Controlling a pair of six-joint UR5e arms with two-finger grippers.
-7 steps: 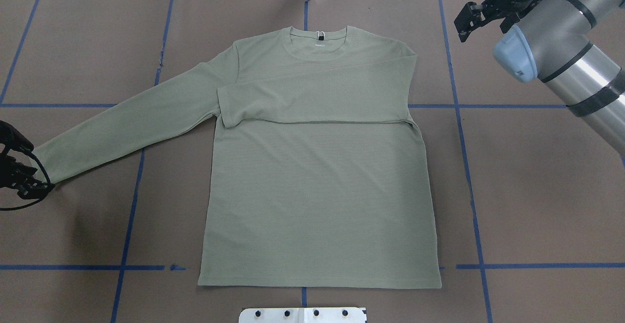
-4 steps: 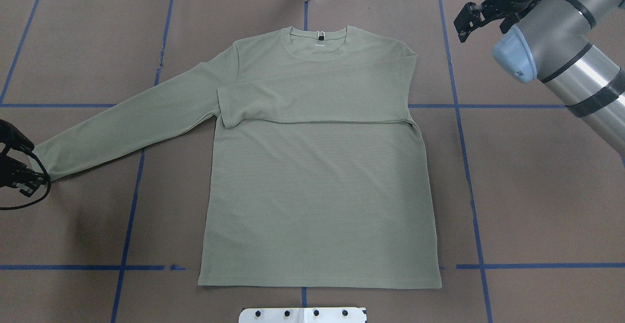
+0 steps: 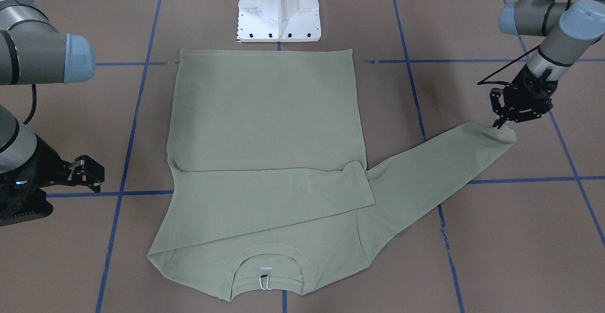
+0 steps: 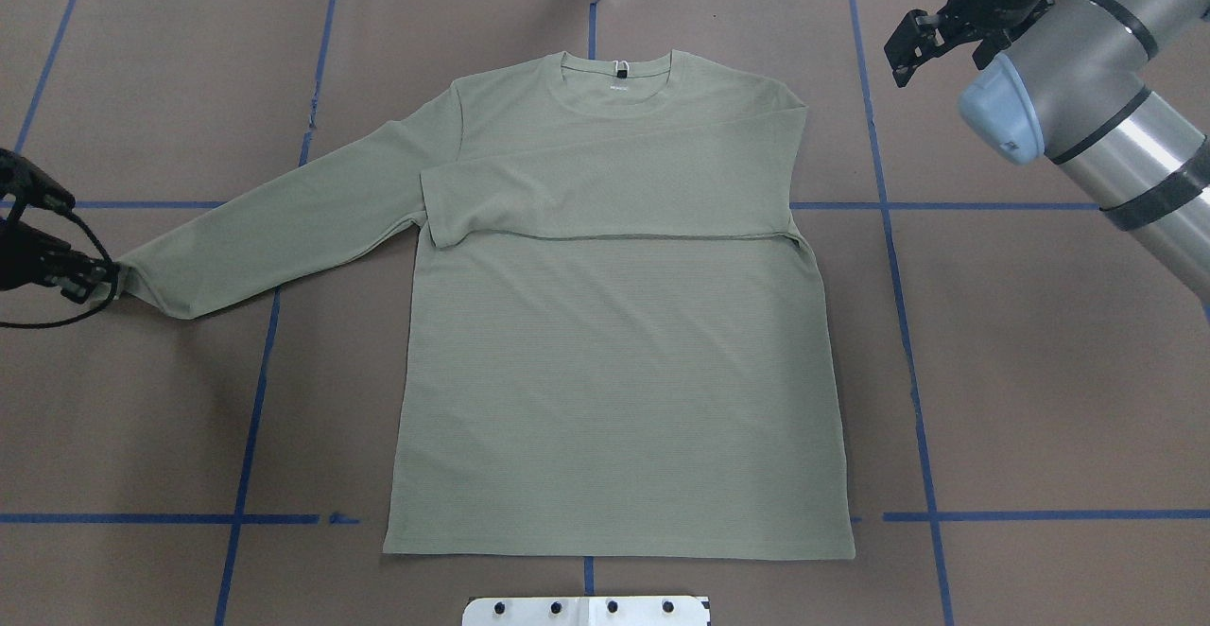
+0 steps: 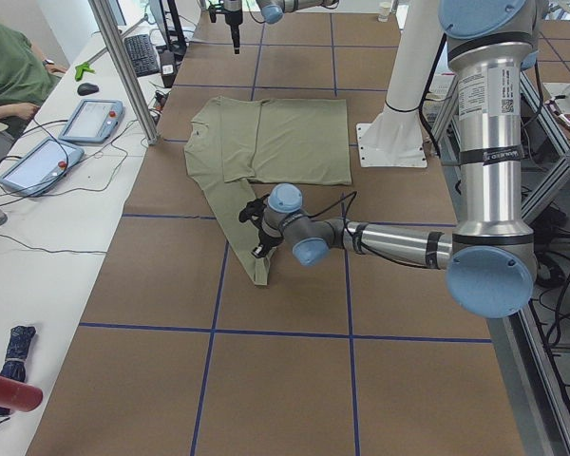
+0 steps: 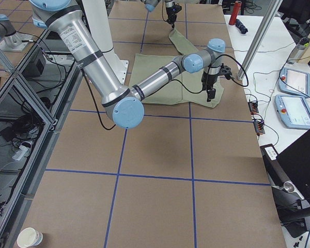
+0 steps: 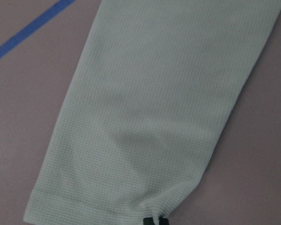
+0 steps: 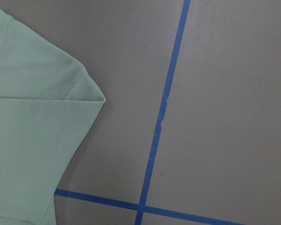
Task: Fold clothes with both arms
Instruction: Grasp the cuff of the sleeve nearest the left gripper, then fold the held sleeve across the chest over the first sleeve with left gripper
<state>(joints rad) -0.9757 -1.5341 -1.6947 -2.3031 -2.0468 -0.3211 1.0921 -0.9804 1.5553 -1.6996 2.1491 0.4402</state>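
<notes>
The pale sage-green long-sleeved knit shirt (image 4: 614, 371) lies flat mid-bench on the brown bench (image 4: 1040, 371), one sleeve already folded across its chest. The black left tool (image 4: 99, 278) pinches the outstretched cuff near the left edge. The black right tool (image 4: 903, 54) hangs spread and empty. That sleeve and the body folds remain.

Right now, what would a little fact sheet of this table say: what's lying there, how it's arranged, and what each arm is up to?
Item: one sage-green long-sleeved shirt, flat, front up, collar away from the robot
One sleeve: folded across the chest
Other sleeve: stretched out to the side
Left fingers: pinching that sleeve's cuff
Right fingers: open, empty, over bare table beside the shirt's shoulder
Surface: brown table with blue tape lines
</notes>
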